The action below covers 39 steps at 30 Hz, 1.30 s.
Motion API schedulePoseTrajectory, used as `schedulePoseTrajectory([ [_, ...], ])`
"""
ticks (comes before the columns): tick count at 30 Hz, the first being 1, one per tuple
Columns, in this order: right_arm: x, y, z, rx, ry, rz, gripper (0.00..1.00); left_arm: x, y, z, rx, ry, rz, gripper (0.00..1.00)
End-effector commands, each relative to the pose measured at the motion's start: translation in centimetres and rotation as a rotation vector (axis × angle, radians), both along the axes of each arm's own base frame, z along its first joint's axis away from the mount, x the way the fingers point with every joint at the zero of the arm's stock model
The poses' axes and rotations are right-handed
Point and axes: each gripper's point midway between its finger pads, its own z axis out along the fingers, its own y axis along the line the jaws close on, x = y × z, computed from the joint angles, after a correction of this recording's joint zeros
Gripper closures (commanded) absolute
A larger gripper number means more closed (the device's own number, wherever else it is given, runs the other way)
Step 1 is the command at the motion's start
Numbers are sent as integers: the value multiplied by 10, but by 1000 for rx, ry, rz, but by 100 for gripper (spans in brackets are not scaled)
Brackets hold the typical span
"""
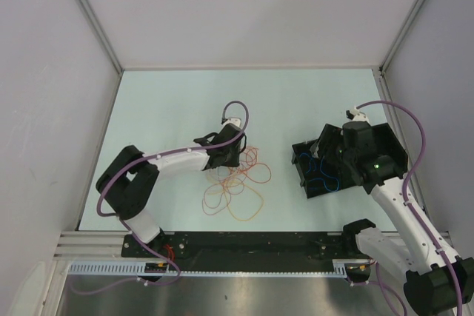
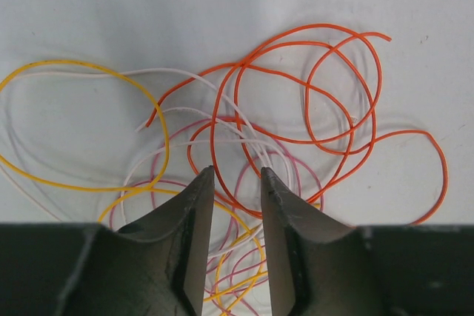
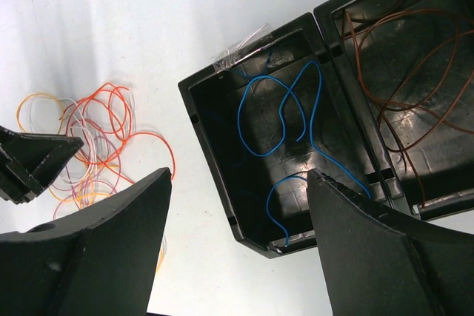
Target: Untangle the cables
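Now | pale table (image 1: pixel 185 101) | white walls (image 1: pixel 252 5) around | cables (image 1: pixel 238 179) tangled centre

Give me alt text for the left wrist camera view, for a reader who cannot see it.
The left gripper, its two dark fingers a narrow gap apart, points into a loose tangle of cables on a pale table. Orange loops fill the right and a yellow loop the left, with pink and white strands between.
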Motion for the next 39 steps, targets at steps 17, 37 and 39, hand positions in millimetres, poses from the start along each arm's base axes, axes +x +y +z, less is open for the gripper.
schedulePoseTrajectory([
  [17,1,12,14,46,-61,53,22,14,0,88,-49,-142,-14,100],
  [37,-23,125,150,468,-473,684,23,-23,-10,314,-215,-491,-329,100],
  [39,-21,123,148,456,-471,666,22,-27,-10,310,-220,-505,-349,100],
])
